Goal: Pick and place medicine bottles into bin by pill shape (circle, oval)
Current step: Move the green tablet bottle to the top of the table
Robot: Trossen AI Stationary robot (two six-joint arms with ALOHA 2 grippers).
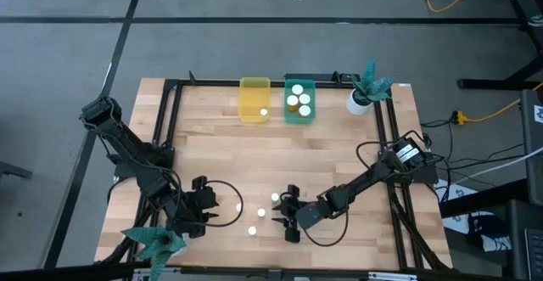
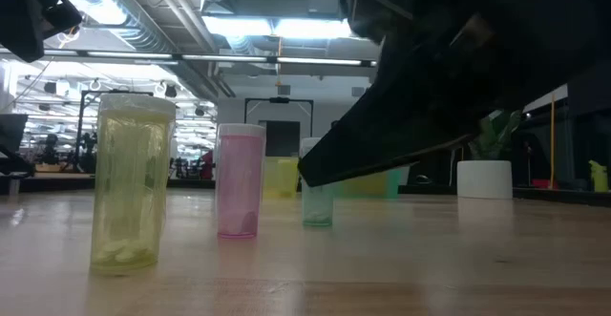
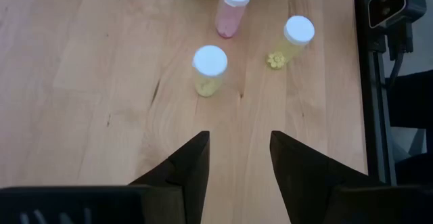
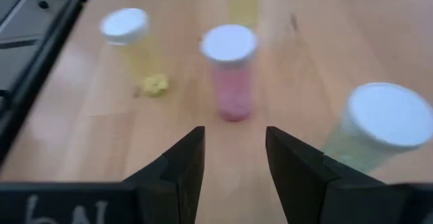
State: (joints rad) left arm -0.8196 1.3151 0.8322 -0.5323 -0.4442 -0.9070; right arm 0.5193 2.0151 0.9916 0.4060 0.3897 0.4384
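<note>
Four small white-capped bottles stand upright on their bases on the wooden table near its front edge. They are a yellow one nearest my left gripper, a pink one, a second yellow one and a green one. In the high view they cluster around the pink bottle's cap. My left gripper is open and empty, left of the cluster. My right gripper is open and empty, right of it, facing the pink bottle. The yellow bin and the teal bin stand at the far edge.
The teal bin holds three white-capped bottles and the yellow bin one. A white plant pot stands to the right of the bins. A green paper plant sits at the near left corner. Black frame rails run along the table's edges.
</note>
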